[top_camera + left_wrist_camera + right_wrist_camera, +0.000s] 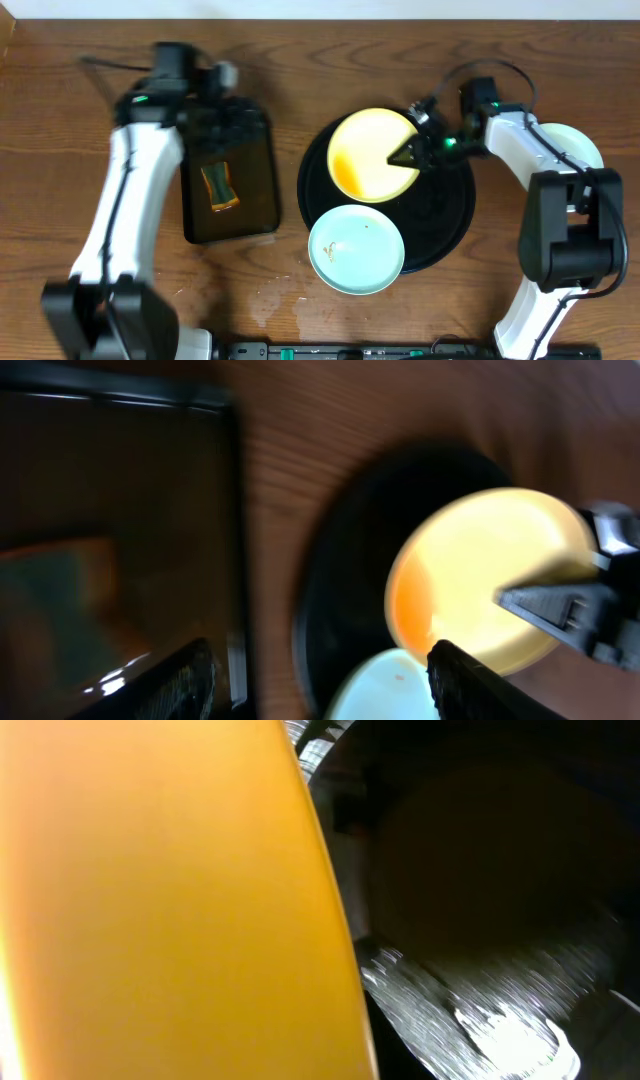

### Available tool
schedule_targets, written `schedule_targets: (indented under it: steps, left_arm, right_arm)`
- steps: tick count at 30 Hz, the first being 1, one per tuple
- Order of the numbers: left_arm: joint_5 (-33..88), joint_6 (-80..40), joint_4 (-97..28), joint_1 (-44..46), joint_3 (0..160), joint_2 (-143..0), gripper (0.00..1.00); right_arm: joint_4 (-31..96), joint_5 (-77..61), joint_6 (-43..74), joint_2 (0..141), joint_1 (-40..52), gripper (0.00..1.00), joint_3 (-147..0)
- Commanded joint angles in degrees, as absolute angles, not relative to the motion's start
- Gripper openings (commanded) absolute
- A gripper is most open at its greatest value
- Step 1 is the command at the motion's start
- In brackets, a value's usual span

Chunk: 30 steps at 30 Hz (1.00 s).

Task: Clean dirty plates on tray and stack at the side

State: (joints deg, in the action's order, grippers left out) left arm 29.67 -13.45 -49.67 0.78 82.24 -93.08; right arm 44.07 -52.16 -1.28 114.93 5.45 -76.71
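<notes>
yellow plate [368, 150] orange-smeared, held by right gripper above tray [447, 216] | mint plate [356, 250] overhanging rim

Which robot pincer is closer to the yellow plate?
The right one. The right pincer is at the yellow plate's right edge, over the round tray. The left pincer is above the rectangular tray, apart from the plate.

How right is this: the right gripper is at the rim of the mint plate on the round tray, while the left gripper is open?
Wrong plate. The overhead view shows the right gripper at the rim of the yellow plate above the round tray; the mint plate lies apart from it. The left gripper is open, as stated.
</notes>
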Motion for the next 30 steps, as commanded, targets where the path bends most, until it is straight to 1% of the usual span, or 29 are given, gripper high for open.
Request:
schedule_targets:
  steps: [1,4,7,11,13,15,20,23,30]
  left_arm:
    - [21.1,-12.4,-55.4,-7.1,83.0,-87.1,0.7]
    - [21.1,-12.4,-57.9,-11.8,83.0,-84.7,0.7]
    - [21.1,-12.1,-59.5,-15.3,83.0,-83.3,0.7]
    - [21.3,-10.8,-61.2,-17.1,83.0,-82.9,0.7]
    - [21.3,-9.6,-62.0,-17.1,83.0,-82.9,0.69]
    - [21.3,-8.7,-62.6,-17.1,83.0,-82.9,0.69]
    - [20.0,-8.5,-62.8,-17.1,83.0,-82.9,0.7]
    - [19.9,-8.6,-62.8,-17.1,83.0,-82.9,0.7]
    - [19.8,-8.6,-62.7,-17.1,83.0,-82.9,0.7]
  right_arm:
    - [44.5,-54.8,1.5,115.4,12.9,0.01,-84.9]
    - [42.7,-50.0,5.0,115.4,17.7,0.01,-88.5]
    - [37.7,-42.6,8.1,115.4,23.3,0.01,-90.2]
    - [28.8,-31.4,11.9,115.4,30.8,0.01,-90.2]
    - [24.7,-24.5,11.8,115.4,34.2,0.01,-90.2]
    - [20.9,-18.0,10.1,115.4,37.1,0.01,-90.2]
    - [11.8,-6.9,-0.9,115.3,43.8,0.01,-90.4]
    - [12.4,-4.9,-3.2,114.8,46.0,0.01,-91.8]
    - [14.3,-3.3,-6.5,111.8,46.6,0.01,-92.2]
